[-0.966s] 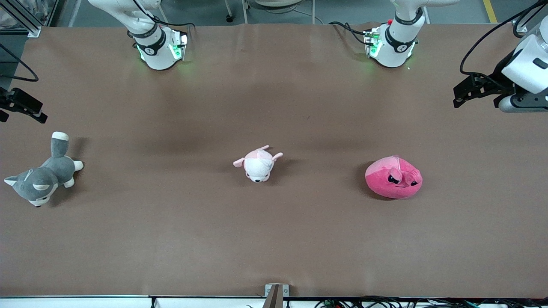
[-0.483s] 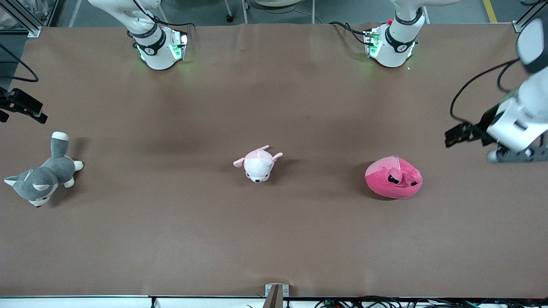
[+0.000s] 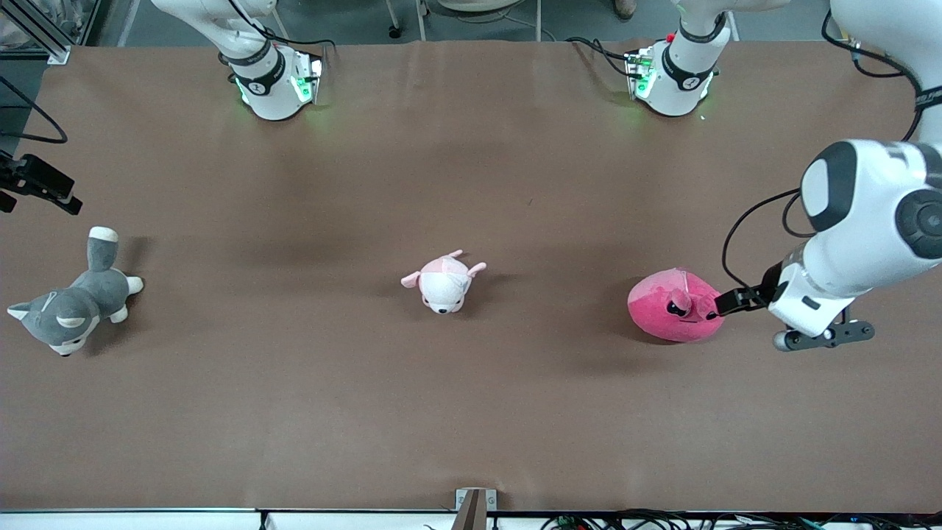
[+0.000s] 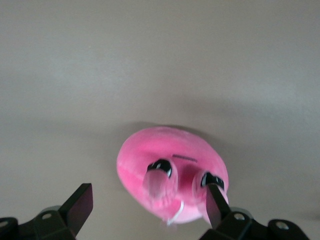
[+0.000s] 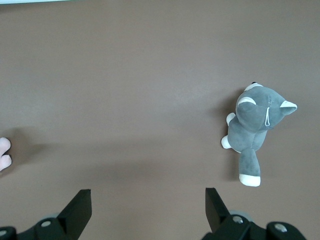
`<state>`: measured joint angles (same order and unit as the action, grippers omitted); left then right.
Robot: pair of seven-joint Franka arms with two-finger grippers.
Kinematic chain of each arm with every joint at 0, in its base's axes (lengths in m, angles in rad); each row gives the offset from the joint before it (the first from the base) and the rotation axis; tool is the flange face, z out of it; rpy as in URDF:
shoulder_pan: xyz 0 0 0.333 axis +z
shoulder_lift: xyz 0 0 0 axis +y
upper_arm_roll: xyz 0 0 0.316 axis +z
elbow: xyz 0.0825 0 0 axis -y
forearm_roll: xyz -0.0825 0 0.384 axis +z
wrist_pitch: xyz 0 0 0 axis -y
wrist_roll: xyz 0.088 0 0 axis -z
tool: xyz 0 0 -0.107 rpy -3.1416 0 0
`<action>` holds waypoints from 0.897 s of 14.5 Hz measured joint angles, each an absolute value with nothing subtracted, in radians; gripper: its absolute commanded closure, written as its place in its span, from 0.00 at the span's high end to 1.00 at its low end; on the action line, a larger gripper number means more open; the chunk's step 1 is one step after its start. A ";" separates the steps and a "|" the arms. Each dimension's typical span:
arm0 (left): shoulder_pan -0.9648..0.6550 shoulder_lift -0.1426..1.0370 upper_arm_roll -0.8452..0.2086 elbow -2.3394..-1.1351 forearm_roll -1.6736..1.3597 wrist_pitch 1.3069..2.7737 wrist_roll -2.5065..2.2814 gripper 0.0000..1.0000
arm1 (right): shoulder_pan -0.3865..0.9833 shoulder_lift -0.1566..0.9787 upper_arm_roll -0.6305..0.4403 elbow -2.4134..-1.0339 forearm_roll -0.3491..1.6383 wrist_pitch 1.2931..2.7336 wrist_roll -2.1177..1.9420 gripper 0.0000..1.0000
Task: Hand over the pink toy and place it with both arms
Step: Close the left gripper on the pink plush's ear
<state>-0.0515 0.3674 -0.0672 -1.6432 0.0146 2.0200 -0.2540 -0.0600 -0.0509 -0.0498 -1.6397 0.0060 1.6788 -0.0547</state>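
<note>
The pink toy (image 3: 673, 305) lies on the brown table toward the left arm's end, its black eyes turned toward the front camera. My left gripper (image 3: 725, 303) is well above it, at the toy's edge toward the left arm's end of the table. In the left wrist view the toy (image 4: 170, 165) sits just ahead of the open left gripper (image 4: 148, 197), and one fingertip (image 4: 216, 202) overlaps its edge. My right gripper (image 3: 40, 188) waits open over the right arm's end of the table; it shows open and empty in the right wrist view (image 5: 148, 200).
A small pale pink-and-white plush (image 3: 444, 282) lies at the table's middle; its edge shows in the right wrist view (image 5: 4, 154). A grey-and-white plush dog (image 3: 70, 305) lies at the right arm's end, also in the right wrist view (image 5: 255, 130).
My left arm has swung down and inward from the table's end, bringing its gripper nearer the pink toy. The right arm and the toys have not moved.
</note>
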 measured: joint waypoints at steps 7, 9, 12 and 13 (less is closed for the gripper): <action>-0.057 0.403 -0.073 -1.708 0.014 2.056 -0.263 0.49 | -0.061 -0.051 -0.050 -1.644 0.006 1.681 -0.055 1.00; -0.057 0.405 -0.073 -1.714 0.014 2.056 -0.263 0.35 | -0.061 -0.051 -0.050 -1.644 0.006 1.681 -0.055 1.00; -0.057 0.408 -0.073 -1.721 -0.014 2.054 -0.275 0.09 | -0.061 -0.051 -0.050 -1.644 0.006 1.681 -0.055 1.00; -0.057 0.408 -0.073 -1.724 -0.031 2.054 -0.278 0.01 | -0.061 -0.051 -0.050 -1.644 0.006 1.681 -0.055 1.00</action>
<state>-0.0570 0.4079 -0.0731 -1.7239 -0.0312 2.0543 -0.2778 -0.0605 -0.0508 -0.0500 -1.6436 0.0060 1.6814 -0.0547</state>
